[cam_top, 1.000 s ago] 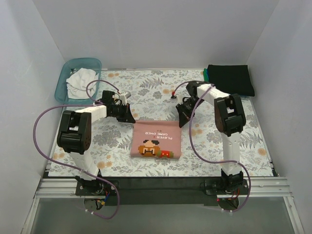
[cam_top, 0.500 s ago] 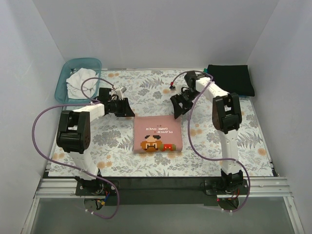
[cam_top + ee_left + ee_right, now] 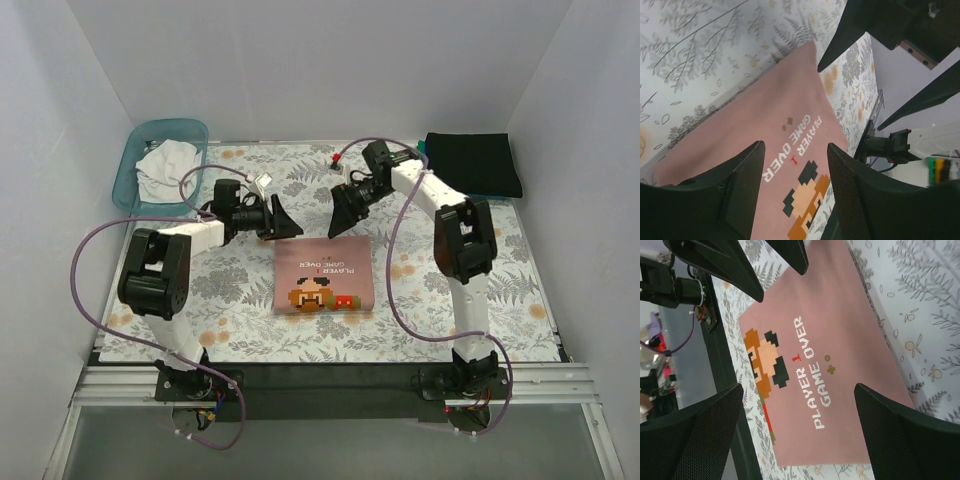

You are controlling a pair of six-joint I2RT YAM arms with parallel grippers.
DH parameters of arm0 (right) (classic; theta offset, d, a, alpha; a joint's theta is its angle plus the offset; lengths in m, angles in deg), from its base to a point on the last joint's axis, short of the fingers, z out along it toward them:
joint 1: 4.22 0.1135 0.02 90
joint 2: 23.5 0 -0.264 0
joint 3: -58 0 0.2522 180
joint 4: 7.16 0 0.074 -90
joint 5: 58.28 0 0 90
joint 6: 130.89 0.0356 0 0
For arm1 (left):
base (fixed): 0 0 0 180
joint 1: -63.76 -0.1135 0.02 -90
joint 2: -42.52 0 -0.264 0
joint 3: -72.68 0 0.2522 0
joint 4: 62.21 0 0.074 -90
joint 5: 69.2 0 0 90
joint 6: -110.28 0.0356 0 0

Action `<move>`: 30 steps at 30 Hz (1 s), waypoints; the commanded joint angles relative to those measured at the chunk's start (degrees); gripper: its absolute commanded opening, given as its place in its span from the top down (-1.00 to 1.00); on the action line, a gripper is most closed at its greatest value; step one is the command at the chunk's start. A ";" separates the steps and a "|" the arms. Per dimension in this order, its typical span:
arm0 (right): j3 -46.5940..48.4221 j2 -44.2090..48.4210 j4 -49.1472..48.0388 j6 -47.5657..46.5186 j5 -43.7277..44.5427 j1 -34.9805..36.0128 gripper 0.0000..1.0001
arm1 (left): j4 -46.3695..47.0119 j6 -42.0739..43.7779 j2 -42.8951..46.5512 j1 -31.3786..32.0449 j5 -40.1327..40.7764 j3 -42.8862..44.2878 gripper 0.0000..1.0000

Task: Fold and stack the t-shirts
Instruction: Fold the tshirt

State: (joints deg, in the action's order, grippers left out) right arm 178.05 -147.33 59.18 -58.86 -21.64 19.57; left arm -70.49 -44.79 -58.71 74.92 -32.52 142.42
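Top external shows the folded pink t-shirt (image 3: 322, 278) lying flat just nearward of both grippers, with the black t-shirt (image 3: 472, 162) stack well beyond the right gripper (image 3: 340, 215). It and the left gripper (image 3: 285, 222) gape empty. Folding looks unfinished; next you fold pink again. Since a second ago, both grippers have lifted off its far corners.

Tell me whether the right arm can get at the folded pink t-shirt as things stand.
Probably yes. The right tool hangs open by the far edge of the pink t-shirt, nothing lies on it, and the left tool sits off to one side.
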 commanded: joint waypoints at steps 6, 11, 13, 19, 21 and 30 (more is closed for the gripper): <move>1.55 -14.14 -5.55 1.98 3.17 -2.43 -0.97 | 4.72 -2.86 -13.45 -1.66 1.90 3.06 -0.02; 11.47 -13.73 -5.47 3.21 9.32 -3.22 -0.97 | 1.47 -1.80 -15.94 -4.74 1.91 9.93 -0.01; 12.72 -10.04 -5.38 3.47 9.68 -3.40 -0.97 | 1.56 -1.28 -11.64 -4.83 0.50 9.67 -0.04; -2.35 6.56 -9.76 8.47 1.00 -3.14 -0.97 | 1.56 -6.27 2.85 -4.22 -4.07 2.74 -0.11; -17.84 14.53 -21.90 13.99 -2.52 -3.14 -0.97 | 2.08 -7.86 6.12 -2.38 -3.99 -0.34 -0.12; -33.60 11.87 -41.24 30.55 -9.74 -1.03 -0.97 | 15.34 -20.08 1.23 4.84 -1.79 -11.25 -0.10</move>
State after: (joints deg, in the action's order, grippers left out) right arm 144.34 -129.87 25.03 -32.90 -28.55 18.47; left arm -59.69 -60.66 -53.09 79.40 -35.95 132.22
